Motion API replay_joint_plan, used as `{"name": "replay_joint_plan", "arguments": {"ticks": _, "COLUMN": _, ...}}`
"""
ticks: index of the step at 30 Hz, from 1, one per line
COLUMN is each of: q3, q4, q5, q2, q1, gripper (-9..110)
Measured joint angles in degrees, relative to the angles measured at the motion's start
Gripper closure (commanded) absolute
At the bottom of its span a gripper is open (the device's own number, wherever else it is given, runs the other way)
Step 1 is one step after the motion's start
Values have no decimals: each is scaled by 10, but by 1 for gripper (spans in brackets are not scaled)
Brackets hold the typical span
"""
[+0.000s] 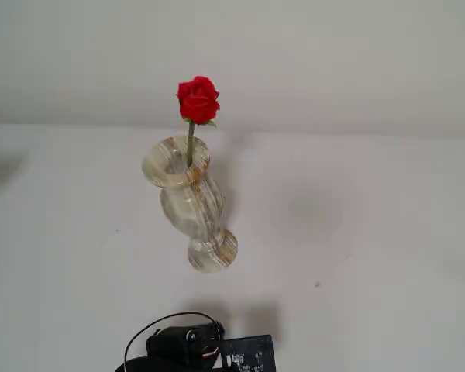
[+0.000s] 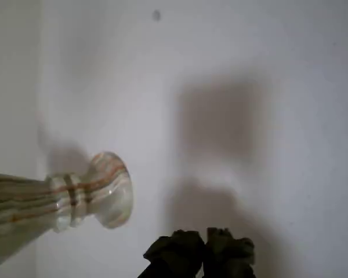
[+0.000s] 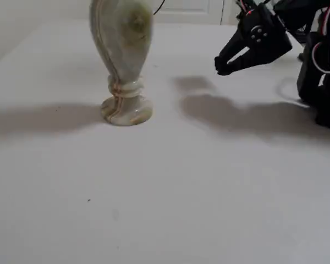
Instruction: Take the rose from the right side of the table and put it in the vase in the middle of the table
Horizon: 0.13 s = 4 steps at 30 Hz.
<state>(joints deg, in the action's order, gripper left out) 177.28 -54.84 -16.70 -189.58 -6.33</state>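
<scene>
The rose point(image 1: 198, 99) stood light and frail in the vase point(image 1: 187, 198); beside the vase, the gripper point(image 3: 224, 66) hung closed, empty.

The vase point(image 1: 191, 203) stands upright on the white surface point(image 1: 356, 232), resting on its round foot. The rose point(image 1: 198, 99) sits in the vase, its stem entering the flared mouth and the red bloom clear above the rim. Part of the black arm point(image 1: 198, 350), with a looped cable, shows at the bottom edge, apart from the vase.
</scene>
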Motion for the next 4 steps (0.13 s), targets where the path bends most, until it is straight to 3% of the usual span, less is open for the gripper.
{"name": "replay_joint_plan", "arguments": {"ticks": 4, "q3": 0, "q4": 0, "q5": 0, "q2": 0, "q1": 0, "gripper": 101}}
